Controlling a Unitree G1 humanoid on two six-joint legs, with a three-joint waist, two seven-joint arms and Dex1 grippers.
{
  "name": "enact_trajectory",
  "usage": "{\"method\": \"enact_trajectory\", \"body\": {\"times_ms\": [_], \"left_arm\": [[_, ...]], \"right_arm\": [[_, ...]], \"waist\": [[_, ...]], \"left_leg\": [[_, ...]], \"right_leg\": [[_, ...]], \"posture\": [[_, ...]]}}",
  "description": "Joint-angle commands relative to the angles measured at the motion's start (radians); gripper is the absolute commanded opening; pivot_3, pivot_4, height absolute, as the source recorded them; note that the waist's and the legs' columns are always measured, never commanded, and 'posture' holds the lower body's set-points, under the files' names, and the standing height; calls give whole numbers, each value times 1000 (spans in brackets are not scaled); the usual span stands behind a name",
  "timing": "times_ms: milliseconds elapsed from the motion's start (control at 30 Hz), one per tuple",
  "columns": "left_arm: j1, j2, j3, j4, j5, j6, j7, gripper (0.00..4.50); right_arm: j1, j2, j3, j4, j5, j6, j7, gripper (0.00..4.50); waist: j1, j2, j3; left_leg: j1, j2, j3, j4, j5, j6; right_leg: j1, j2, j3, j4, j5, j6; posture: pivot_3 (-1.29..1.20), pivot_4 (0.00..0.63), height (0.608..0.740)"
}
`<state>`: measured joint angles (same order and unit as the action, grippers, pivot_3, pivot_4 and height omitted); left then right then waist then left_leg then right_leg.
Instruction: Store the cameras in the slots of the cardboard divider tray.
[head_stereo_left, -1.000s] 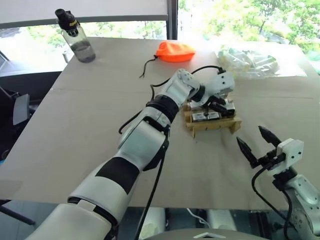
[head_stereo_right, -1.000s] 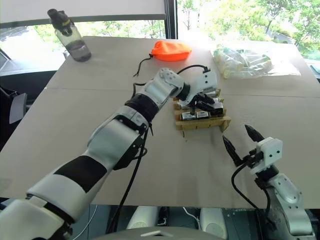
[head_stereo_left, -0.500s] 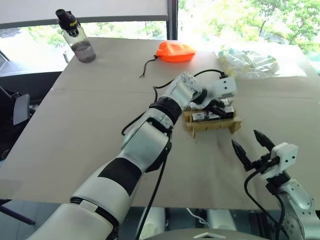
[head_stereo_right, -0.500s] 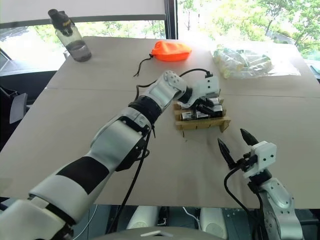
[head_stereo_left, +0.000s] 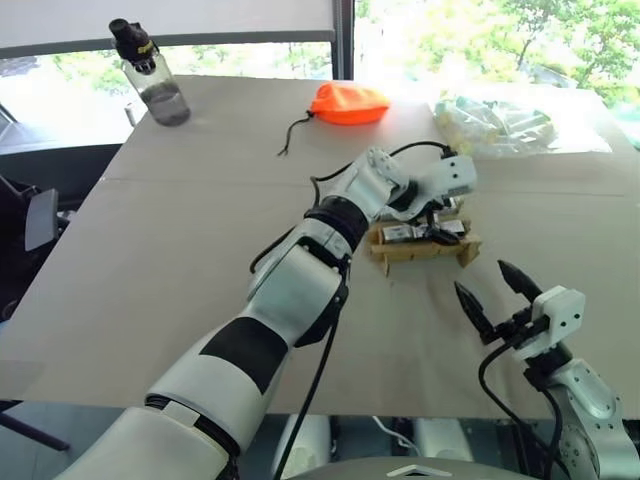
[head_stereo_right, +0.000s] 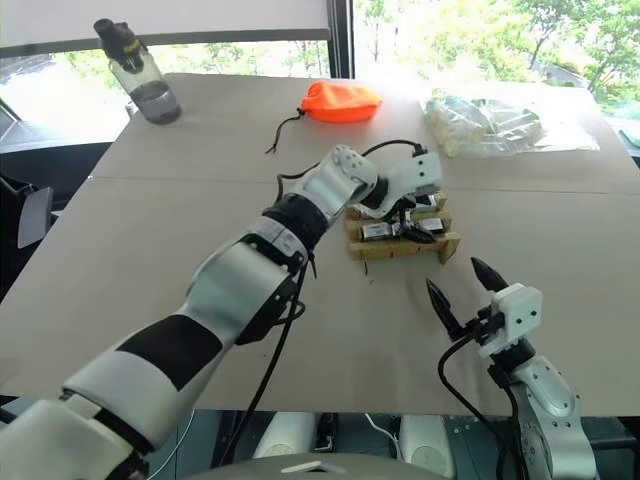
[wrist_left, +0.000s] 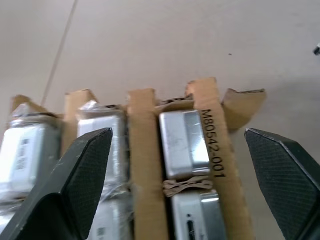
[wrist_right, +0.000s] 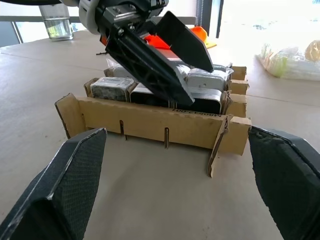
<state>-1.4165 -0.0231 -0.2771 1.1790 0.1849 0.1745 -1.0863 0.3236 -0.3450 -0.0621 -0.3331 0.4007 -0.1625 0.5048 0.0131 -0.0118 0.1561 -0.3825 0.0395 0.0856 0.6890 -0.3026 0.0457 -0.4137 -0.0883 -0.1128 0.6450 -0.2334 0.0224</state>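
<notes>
The cardboard divider tray (head_stereo_left: 392, 252) sits right of the table's middle, with several silver-white cameras (wrist_left: 182, 142) standing in its slots. My left gripper (head_stereo_left: 436, 226) hovers over the tray's right end, open. Its black fingers (wrist_left: 85, 170) straddle two slots with nothing between them but the stored cameras below. Nearer the table's front edge, to the right of the tray, my right gripper (head_stereo_left: 480, 277) is open and empty. It points toward the tray's front wall (wrist_right: 150, 125).
A water bottle (head_stereo_left: 150, 85) stands at the far left corner. An orange pouch (head_stereo_left: 350, 102) with a cord lies at the far middle. A clear plastic bag (head_stereo_left: 500, 125) lies at the far right. Bare tabletop (head_stereo_left: 180, 250) stretches left of the tray.
The left gripper's fingers have spread apart over the tray; they were shut before. My right gripper has drifted slightly left, toward the tray.
</notes>
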Motion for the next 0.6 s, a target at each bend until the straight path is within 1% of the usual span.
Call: {"method": "enact_trajectory", "body": {"times_ms": [33,67,133,167,200,233,267,333,433,533,600], "left_arm": [[-15,47,61,-143,-60,-36,1,4476],[4,64,78,-195,-80,-51,-5,4476],[65,114,102,-328,-113,-14,-24,4476],[127,148,117,-433,-136,-24,-36,4476],[208,189,139,-561,-169,-11,-51,4476],[299,229,169,-690,-209,10,-63,4476],[382,268,188,-808,-238,74,-63,4476],[529,329,219,-985,-263,147,-27,4476],[741,427,272,-1204,-286,251,32,4476],[980,485,344,-1430,-371,351,56,4476],[1136,520,375,-1534,-418,381,55,4476]], "right_arm": [[9,-6,-33,-39,8,-12,13,4500],[12,-7,-37,-41,11,-12,15,4500],[13,-10,-46,-36,16,-12,23,4500],[14,-14,-50,-33,18,-12,29,4500],[14,-21,-57,-26,19,-12,40,4500],[12,-33,-65,-14,19,-15,57,4500],[9,-49,-74,1,18,-20,80,4500],[8,-93,-96,28,50,-21,155,4500],[14,-166,-136,63,119,1,273,4500],[10,-234,-173,146,163,-18,415,4500],[-22,-259,-206,226,186,-20,470,4500]], "waist": [[0,0,0],[1,0,0],[0,0,0],[-1,0,0],[1,0,0],[-5,4,-2],[-12,4,-3],[-25,5,-3],[-20,4,-2],[-11,4,-3],[-4,4,-3]], "left_leg": [[0,0,0,0,0,0],[-1,0,0,0,0,0],[-1,0,0,0,0,0],[0,0,0,0,0,0],[1,1,1,0,0,0],[0,0,0,0,0,0],[3,1,2,0,0,0],[3,3,3,-1,0,0],[3,5,2,1,0,-1],[3,5,0,3,0,-1],[4,6,-1,2,0,0]], "right_leg": [[0,0,0,0,0,0],[0,0,0,0,0,0],[0,0,0,0,0,0],[0,0,0,0,0,0],[0,0,1,1,0,0],[0,0,0,1,0,0],[1,-1,3,1,0,0],[0,0,5,2,0,0],[0,0,4,3,0,0],[2,-1,4,3,0,0],[4,-1,5,2,0,0]], "posture": [[0,150,726],[0,150,726],[0,150,726],[0,150,726],[0,150,726],[0,150,726],[0,150,726],[0,150,726],[0,150,726],[0,150,726],[0,150,726]]}}
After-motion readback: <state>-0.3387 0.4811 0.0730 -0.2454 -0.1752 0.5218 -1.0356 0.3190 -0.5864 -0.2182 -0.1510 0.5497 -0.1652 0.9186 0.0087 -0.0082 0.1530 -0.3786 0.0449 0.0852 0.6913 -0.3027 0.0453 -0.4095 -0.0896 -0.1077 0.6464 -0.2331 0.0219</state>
